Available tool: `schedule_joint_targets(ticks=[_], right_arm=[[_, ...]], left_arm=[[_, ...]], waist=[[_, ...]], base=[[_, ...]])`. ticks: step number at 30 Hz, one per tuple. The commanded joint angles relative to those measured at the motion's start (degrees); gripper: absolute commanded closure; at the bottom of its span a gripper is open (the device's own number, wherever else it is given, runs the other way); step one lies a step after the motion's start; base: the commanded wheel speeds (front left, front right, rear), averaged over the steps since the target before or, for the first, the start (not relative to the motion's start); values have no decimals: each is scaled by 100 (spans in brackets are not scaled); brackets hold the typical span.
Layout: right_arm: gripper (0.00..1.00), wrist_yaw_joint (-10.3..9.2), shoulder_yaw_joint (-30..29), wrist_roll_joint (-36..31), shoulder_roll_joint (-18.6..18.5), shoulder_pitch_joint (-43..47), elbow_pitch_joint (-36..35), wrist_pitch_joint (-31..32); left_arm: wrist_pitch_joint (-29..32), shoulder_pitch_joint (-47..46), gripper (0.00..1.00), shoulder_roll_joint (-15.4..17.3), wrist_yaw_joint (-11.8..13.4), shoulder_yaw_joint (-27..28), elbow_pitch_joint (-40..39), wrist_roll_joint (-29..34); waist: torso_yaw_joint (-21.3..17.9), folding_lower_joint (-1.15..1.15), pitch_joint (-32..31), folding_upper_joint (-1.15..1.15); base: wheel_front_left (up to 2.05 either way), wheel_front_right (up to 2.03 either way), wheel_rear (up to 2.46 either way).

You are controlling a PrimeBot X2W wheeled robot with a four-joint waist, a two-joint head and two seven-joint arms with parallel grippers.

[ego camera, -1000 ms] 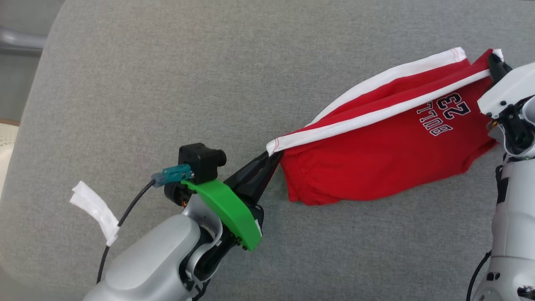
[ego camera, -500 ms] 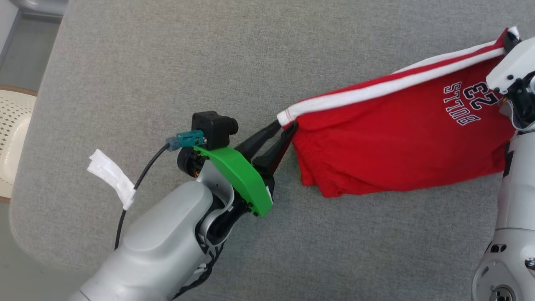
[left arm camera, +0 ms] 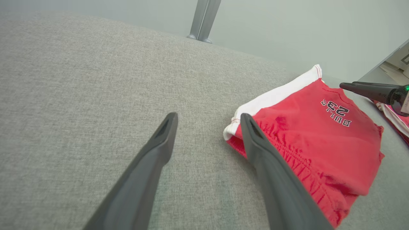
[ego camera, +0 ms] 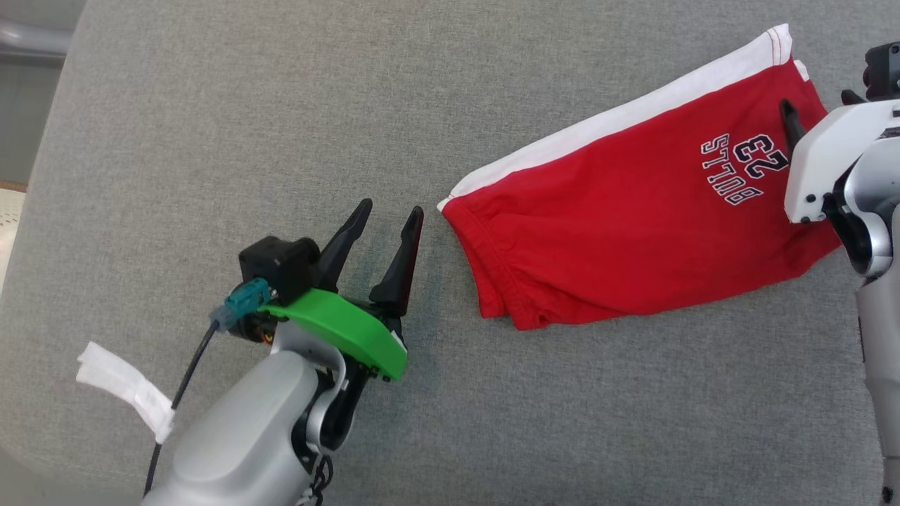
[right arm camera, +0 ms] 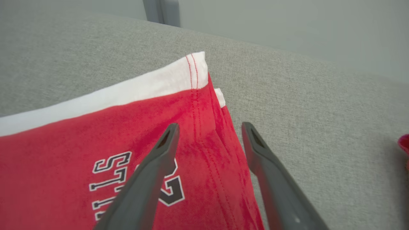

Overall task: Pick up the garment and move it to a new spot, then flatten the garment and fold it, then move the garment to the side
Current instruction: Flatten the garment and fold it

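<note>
**While nothing is gripped, flattening comes next**

Since the red garment (ego camera: 619, 211) lies slack toward the right of the grey tabletop (ego camera: 211, 105), flattening looks like the step in hand. Its gathered waistband (ego camera: 492, 260) faces the left hand (ego camera: 391, 206), whose fingers are spread just beside the cloth, apart from it. The right hand (right arm camera: 210, 125), likewise spread, hovers over the hem end by the print (ego camera: 745, 169). Best to pinch both ends low and draw them apart evenly, so the puckers smooth out. Whether the right fingers touch cloth I cannot tell. In the head view the white casing (ego camera: 823, 161) hides part of the hem, and something red (right arm camera: 404, 143) is cut off at the right wrist view's edge.
</note>
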Motion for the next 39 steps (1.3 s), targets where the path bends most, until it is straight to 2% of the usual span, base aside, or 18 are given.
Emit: schedule_joint_targets(ticks=[1, 5, 8, 13, 18, 19, 20, 24, 30, 35, 39], right_arm=[[0, -3, 123, 67, -181, 54, -118, 174], [0, -3, 373, 241, -558, 195, -286, 689], [0, -3, 352, 264, -733, 223, -285, 958], [0, -3, 34, 277, -740, 277, -90, 1140], [0, 1, -93, 701, -573, 585, 122, 1426], [48, 1, -135, 837, -501, 617, 126, 1415], [100, 2, -206, 1045, -383, 648, 135, 1413], [100, -1, -445, 1606, -241, 834, 150, 1447], [100, -7, -1227, 1828, -330, 880, 228, 1292], [100, -2, -1729, 1794, -634, 703, 180, 1397], [100, -1, -1527, 1902, -670, 605, -182, 1550]], left_arm=[[-40, 267, 0, 1, 99, 66, -163, 139], [-41, 887, 0, -159, 307, 597, -725, 708], [-41, 1278, 0, -388, 311, 941, -885, 1089], [-42, 1564, 0, -733, 92, 1271, -852, 1492], [-43, 1690, 0, -893, -109, 1563, -746, 1792], [-43, 1712, 0, -894, -124, 1621, -717, 1840], [-42, 1755, 0, -894, -161, 1694, -680, 1884], [-43, 1970, 0, -812, -250, 1837, -483, 1985], [-43, 2386, 0, -698, -259, 1950, -337, 2027], [-43, 2562, 0, -721, -255, 1874, -351, 2055], [-37, 2679, 0, -818, -261, 1847, -337, 1981]], waist=[[-27, 0, -41, 0], [93, 0, 46, 0], [218, 0, 145, 0], [387, 0, 228, 0], [376, 0, 137, 0], [338, 0, 97, 0], [282, 0, 35, 0], [5, 0, -299, 0], [-351, 0, -809, 0], [-316, 0, -900, 0], [-227, 0, -958, 0]], base=[[0, 0, 0], [0, 0, 0], [0, 0, 0], [0, 0, 0], [0, 0, 0], [0, 0, 0], [0, 0, 0], [0, 0, 0], [0, 0, 0], [0, 0, 0], [0, 0, 0]])
